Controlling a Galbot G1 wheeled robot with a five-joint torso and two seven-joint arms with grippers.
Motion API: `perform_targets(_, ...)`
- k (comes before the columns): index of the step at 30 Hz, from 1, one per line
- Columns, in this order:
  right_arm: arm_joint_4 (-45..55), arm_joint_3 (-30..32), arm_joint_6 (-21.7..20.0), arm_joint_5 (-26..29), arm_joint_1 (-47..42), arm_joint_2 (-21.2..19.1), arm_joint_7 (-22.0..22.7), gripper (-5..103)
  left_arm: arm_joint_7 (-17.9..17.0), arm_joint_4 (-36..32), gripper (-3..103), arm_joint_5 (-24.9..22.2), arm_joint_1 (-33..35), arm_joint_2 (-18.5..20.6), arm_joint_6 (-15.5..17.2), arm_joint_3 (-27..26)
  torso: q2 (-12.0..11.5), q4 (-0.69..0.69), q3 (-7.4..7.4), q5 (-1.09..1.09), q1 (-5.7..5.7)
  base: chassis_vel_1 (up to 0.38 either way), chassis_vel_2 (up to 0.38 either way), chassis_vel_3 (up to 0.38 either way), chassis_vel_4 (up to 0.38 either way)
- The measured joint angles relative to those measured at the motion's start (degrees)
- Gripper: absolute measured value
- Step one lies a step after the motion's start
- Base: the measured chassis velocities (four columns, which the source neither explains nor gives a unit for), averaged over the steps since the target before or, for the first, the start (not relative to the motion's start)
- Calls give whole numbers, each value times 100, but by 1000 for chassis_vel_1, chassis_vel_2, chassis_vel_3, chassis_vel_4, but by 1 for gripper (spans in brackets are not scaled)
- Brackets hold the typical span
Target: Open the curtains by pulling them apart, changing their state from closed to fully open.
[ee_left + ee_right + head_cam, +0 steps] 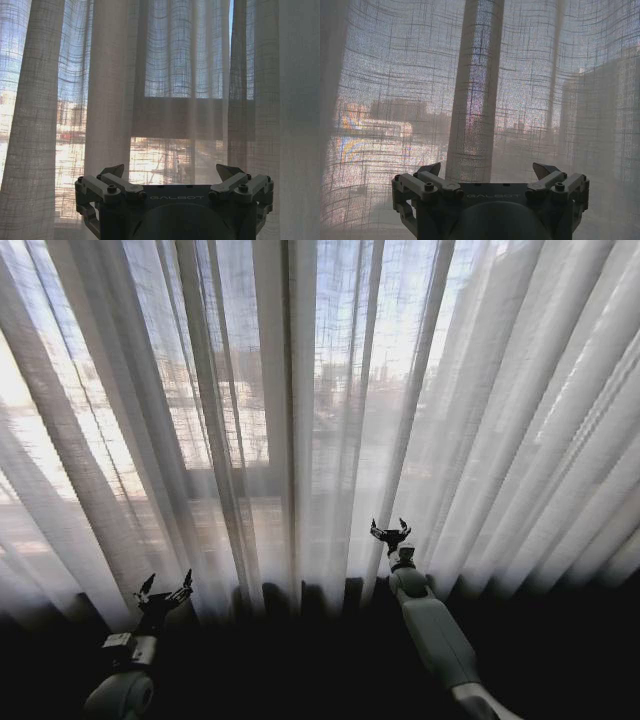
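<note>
Hanging closed, the curtains (300, 420) face the left gripper (165, 592) and right gripper (390, 532), both spread wide.

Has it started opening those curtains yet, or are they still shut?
Nothing is opened yet: the curtains hang closed across the whole window. In hand: the left gripper and right gripper are both raised toward the fabric with fingers spread, gripping nothing. Left to do: grasp the panels and pull them fully apart.
</note>
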Motion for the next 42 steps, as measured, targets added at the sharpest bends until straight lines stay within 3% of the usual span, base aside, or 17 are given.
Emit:
perform_targets(6, -532, -66, 162, -161, 274, 335, -201, 102, 0, 0, 100, 0, 0, 0, 0, 0, 0, 3, 0, 0, 0, 0, 0, 0, 0)
perform_targets(10, -631, -160, 273, -187, 327, 446, -327, 96, 0, 0, 100, 0, 1, 0, 0, 0, 0, 4, 0, 0, 0, 0, 0, 0, 0)
perform_targets(11, -619, -230, 303, -185, 328, 446, -383, 85, 0, 0, 100, 0, 0, 0, 0, 0, 0, 2, 0, -1, 0, 0, 0, 0, 0)
perform_targets(13, -593, -273, 317, -172, 319, 427, -419, 85, 0, 0, 100, 0, 1, 0, 0, 0, 0, 2, 0, -1, 0, 0, 0, 0, 0)
perform_targets(17, -436, -418, 346, -85, 244, 291, -569, 63, 0, 0, 100, 0, 0, 0, 0, 0, 0, 1, 0, -1, 0, 0, 0, 0, 0)
perform_targets(25, -256, -507, 410, 8, 149, 203, -759, 41, 0, 0, 100, 0, 1, 0, 0, 0, 0, 1, 0, -1, 0, 0, 0, 0, 0)
perform_targets(26, -254, -506, 526, -18, 136, 205, -852, 30, 0, 0, 100, 0, 1, 0, 0, 0, 0, 2, 0, 0, 0, 0, 0, 0, 0)
perform_targets(33, -150, -506, 598, 65, 103, 216, -973, 13, 0, 0, 100, 0, 0, 0, 0, 0, 0, 2, 0, 0, 0, 0, 0, 0, 0)
perform_targets(35, -139, -508, 582, 77, 101, 198, -1079, 3, 0, 0, 100, 0, 1, 0, 0, 0, 0, 2, 0, -1, 0, 0, 0, 0, 0)
perform_targets(42, -149, -504, 546, 143, 104, 141, -1285, 0, 0, 0, 100, 0, 0, 0, 0, 0, 0, 2, 0, 0, 0, 0, 0, 0, 0)
